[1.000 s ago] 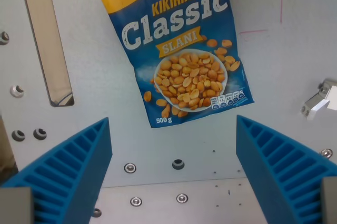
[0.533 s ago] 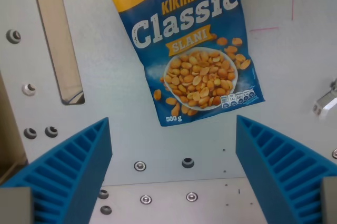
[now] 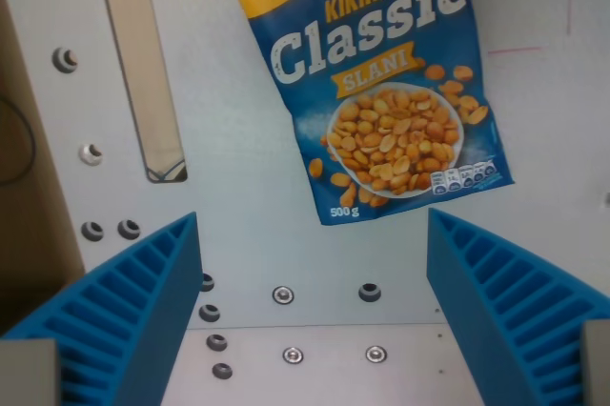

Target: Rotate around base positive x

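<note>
A blue and yellow bag of peanuts [image 3: 381, 91], printed "Hrusty Kikiriki Classic", lies flat on the white metal table [image 3: 238, 206] in the upper middle of the wrist view, slightly tilted. My gripper [image 3: 315, 320] is open and empty, hanging above the table below the bag's lower edge. Its two blue ribbed fingers [image 3: 124, 320] stand wide apart at the lower left and lower right of the view. The bag's top runs out of the view.
A long slot [image 3: 143, 63] in the table shows a tan surface at the upper left. Several screws and holes [image 3: 283, 294] dot the plate between the fingers and along the left. A tan edge [image 3: 29, 187] shows at the far left.
The whole scene has shifted toward the wrist view's right, so the camera has moved. The small white part at the right edge has left the view. The gripper stays open.
</note>
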Robot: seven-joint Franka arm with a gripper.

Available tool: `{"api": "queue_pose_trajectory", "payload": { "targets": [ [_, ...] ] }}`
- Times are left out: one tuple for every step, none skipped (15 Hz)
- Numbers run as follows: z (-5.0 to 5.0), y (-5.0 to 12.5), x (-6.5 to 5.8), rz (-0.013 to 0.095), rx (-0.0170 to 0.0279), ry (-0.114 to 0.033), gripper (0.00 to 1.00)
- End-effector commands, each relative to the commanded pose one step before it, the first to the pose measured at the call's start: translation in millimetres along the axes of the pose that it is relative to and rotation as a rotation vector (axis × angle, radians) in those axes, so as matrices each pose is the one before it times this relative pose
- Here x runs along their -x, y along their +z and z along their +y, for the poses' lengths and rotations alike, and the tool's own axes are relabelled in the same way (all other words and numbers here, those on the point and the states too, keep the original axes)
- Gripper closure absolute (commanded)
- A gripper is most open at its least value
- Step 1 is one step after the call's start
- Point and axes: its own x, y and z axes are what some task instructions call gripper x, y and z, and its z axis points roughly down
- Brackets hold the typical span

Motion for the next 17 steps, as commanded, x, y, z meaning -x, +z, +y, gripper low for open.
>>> {"api": "queue_pose_trajectory", "payload": {
  "targets": [
    [4.29,-1.72,0.59,-0.0033,-0.20032,-0.0188,0.0],
    [0.0,0.0,0.0,-0.0008,-0.01331,-0.0002,0.0],
    [0.0,0.0,0.0,-0.0008,-0.01331,-0.0002,0.0],
    [0.0,0.0,0.0,-0.0008,-0.01331,-0.0002,0.0],
    [0.0,0.0,0.0,-0.0008,-0.01331,-0.0002,0.0],
    [0.0,0.0,0.0,-0.0008,-0.01331,-0.0002,0.0],
    [0.0,0.0,0.0,-0.0008,-0.01331,-0.0002,0.0],
    [0.0,0.0,0.0,-0.0008,-0.01331,-0.0002,0.0],
    [0.0,0.0,0.0,-0.0008,-0.01331,-0.0002,0.0],
    [0.0,0.0,0.0,-0.0008,-0.01331,-0.0002,0.0],
    [0.0,0.0,0.0,-0.0008,-0.01331,-0.0002,0.0],
    [0.0,0.0,0.0,-0.0008,-0.01331,-0.0002,0.0],
    [0.0,0.0,0.0,-0.0008,-0.01331,-0.0002,0.0],
    [0.0,0.0,0.0,-0.0008,-0.01331,-0.0002,0.0],
    [0.0,0.0,0.0,-0.0008,-0.01331,-0.0002,0.0],
    [0.0,0.0,0.0,-0.0009,-0.0133,-0.0002,0.0],
    [0.0,0.0,0.0,-0.0008,-0.01331,-0.0002,0.0]
  ]
}}
